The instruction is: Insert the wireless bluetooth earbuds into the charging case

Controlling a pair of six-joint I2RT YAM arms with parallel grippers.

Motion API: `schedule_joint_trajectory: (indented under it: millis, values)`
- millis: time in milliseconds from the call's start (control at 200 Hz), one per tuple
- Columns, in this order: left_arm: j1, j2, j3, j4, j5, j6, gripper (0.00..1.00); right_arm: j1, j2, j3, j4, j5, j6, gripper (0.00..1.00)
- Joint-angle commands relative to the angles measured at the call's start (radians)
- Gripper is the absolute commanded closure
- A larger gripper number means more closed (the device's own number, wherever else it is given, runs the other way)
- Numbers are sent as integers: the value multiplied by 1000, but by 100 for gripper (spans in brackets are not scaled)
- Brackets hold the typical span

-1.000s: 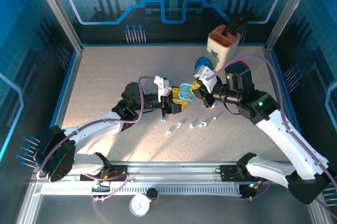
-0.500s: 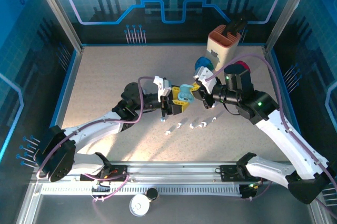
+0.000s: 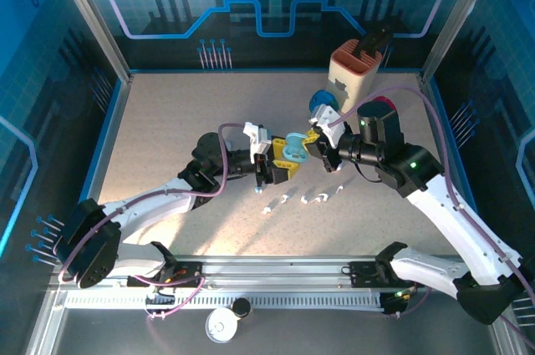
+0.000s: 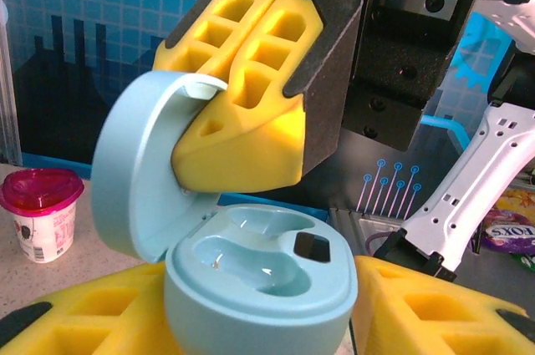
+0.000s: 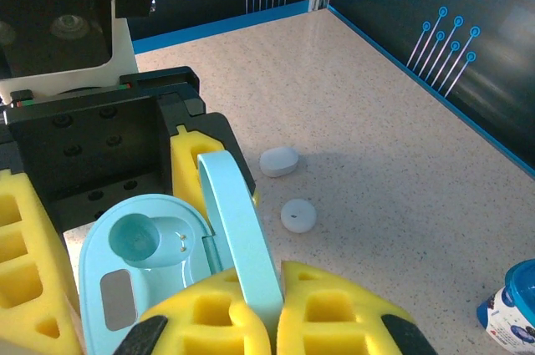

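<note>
We see the pale blue charging case [image 4: 259, 288] held between the two arms over the middle of the speckled table [image 3: 167, 121]. The left gripper [image 3: 282, 163] comes at it from the left, and its yellow foam pads [image 4: 418, 313] stand part open on both sides of the case's base, not closed on it. The right gripper [image 3: 313, 139] reaches in from the right, its fingers [image 4: 251, 104] pressed together on the edge of the lid [image 4: 125, 171]. The lid stands swung back on its hinge, roughly upright above the base. In the left wrist view we look straight into the two moulded wells, both empty, with a small dark window beside them. The wireless bluetooth earbuds [image 3: 308, 198] lie on the table in a loose white row, just nearer the arm bases than the grippers and apart from the case. In the right wrist view we find a white pebble-shaped case [image 5: 278, 160] and a small round white piece [image 5: 298, 215] resting on the table near each other. A blue cup [image 3: 322, 104] sits just behind the right gripper, a beige holder [image 3: 355, 71] stands near the back wall, and a red-lidded cup [image 4: 38, 209] stands on the table.
</note>
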Motion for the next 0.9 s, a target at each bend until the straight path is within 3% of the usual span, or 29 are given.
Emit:
schedule_joint_trajectory:
  millis: [0, 280, 785, 895]
  values:
    - [-2, 2, 1, 28, 8, 8, 48, -10, -7, -5, 12, -26, 3, 100]
    - [-3, 7, 10, 17, 14, 9, 52, -10, 0, -9, 17, -20, -7, 100]
    - [-2, 14, 23, 12, 19, 15, 43, -10, 1, -9, 12, -7, -16, 100]
    - [-2, 16, 24, 10, 25, 12, 51, -11, 0, -9, 14, -8, -16, 100]
